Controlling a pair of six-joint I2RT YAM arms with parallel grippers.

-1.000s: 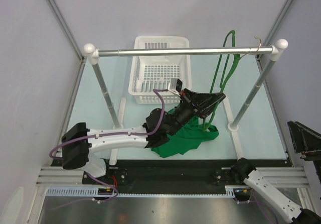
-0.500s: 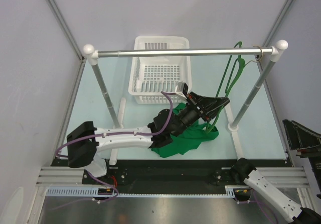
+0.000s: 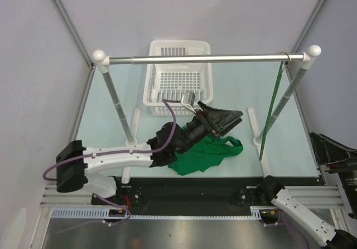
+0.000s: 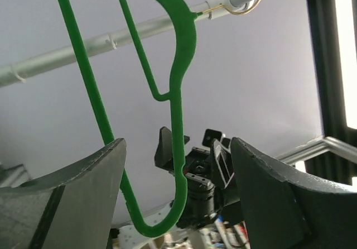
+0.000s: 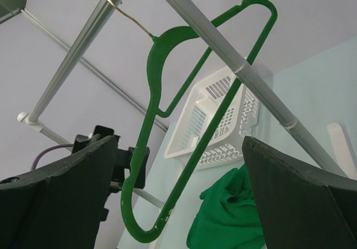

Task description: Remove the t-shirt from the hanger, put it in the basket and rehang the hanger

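The green t-shirt lies crumpled on the table, off the hanger. The thin green hanger hangs bare from its metal hook at the right end of the silver rail. My left gripper is open high above the t-shirt and points right at the hanger, clear of it. In the left wrist view the hanger hangs ahead of the wide jaws. My right gripper is open and empty at the right edge, looking at the hanger and the t-shirt.
A white basket stands at the back, behind the rail. The rail rests on two slanted posts with white feet, the left post and the right post. Grey walls close in both sides.
My left gripper has opened and let go of the hanger. The hanger has swung right and now hangs straight under the rail's right end. The left arm has drawn back a little to the left.
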